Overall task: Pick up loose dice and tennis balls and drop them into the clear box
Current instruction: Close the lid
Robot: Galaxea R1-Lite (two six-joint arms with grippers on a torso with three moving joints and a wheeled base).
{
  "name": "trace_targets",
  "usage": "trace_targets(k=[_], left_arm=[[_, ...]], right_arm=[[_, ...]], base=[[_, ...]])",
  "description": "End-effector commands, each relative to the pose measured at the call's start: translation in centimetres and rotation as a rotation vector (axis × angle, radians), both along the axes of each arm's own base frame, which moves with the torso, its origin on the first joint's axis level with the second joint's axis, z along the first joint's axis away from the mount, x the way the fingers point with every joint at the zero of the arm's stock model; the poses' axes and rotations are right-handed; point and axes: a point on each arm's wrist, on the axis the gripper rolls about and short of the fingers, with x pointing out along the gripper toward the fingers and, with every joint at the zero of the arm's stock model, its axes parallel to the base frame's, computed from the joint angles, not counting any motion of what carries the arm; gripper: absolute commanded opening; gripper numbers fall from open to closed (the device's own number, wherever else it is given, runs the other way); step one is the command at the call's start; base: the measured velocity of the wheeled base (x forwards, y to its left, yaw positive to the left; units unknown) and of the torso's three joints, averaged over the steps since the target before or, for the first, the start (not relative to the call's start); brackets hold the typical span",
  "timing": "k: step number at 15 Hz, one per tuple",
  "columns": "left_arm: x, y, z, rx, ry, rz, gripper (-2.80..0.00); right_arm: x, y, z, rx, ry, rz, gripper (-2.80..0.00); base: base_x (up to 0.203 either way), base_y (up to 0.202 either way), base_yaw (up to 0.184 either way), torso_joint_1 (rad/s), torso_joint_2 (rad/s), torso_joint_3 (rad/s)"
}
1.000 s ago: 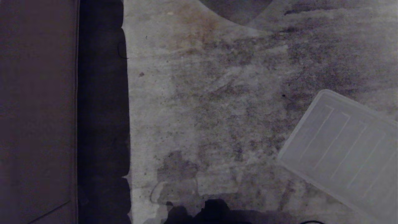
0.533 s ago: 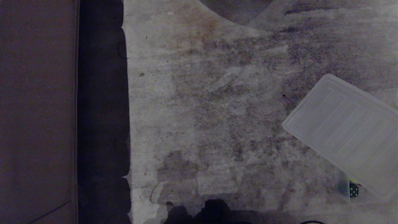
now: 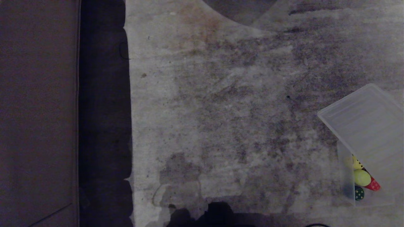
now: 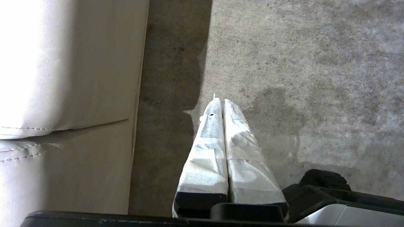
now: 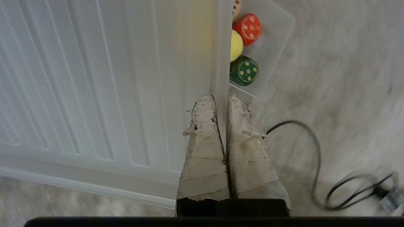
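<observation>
Since a second ago the ribbed lid (image 3: 369, 126) has swung toward the right edge of our head view, uncovering a corner of the clear box (image 3: 345, 176) with a yellow die (image 3: 357, 163), a tennis ball (image 3: 361, 177), a red die (image 3: 373, 185) and a dark green die (image 3: 359, 193) inside. Neither pincer shows in this view. Left of the lid and box we see a wide stretch of bare stained floor (image 3: 221, 110), bounded on the far left by the sofa (image 3: 38, 110) and the dark strip of shadow along its base

In our left wrist view the left gripper (image 4: 222, 101) hangs over the floor with its taped fingers pressed together and nothing between them. The sofa edge runs beside it across a dark gap; on its other side the floor lies open

In our right wrist view the right gripper (image 5: 222, 97) has its taped fingers pinching the thin edge of the lid, whose ribbed face fills one whole side of the fingers. Just past the fingertips sits the box, with the green die nearest, then the ball, half hidden behind the lid's edge, then the red die, and a tan die (image 5: 237, 6) barely showing at the frame edge. On the side away from the lid a black cable (image 5: 315, 157) loops over the floor near the pincer
</observation>
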Motion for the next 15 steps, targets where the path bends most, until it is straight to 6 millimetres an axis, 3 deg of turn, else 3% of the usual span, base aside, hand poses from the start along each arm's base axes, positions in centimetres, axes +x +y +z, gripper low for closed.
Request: trace_targets(k=[1, 7, 12, 15], left_arm=[[0.0, 0.0, 0.0, -0.001, 0.003, 0.001, -2.8], [0.0, 0.0, 0.0, -0.001, 0.003, 0.001, -2.8], [0.0, 0.0, 0.0, -0.001, 0.003, 0.001, -2.8], [0.0, 0.0, 0.0, -0.001, 0.003, 0.001, -2.8]], right_arm=[[1.8, -1.7, -1.5, 0.095, 0.046, -0.064, -2.8], [4.9, -6.2, -3.9, 0.322, -0.03, -0.076, -2.8], [5.2, -11.0, -4.9, 0.433, -0.176, 0.047, -2.8], [5.3, -12.6, -6.7, 0.415, -0.134, 0.102, -2.8]], base=[[0.0, 0.0, 0.0, 0.0, 0.0, 0.0], [0.0, 0.0, 0.0, 0.0, 0.0, 0.0], [0.0, 0.0, 0.0, 0.0, 0.0, 0.0], [0.0, 0.0, 0.0, 0.0, 0.0, 0.0]])
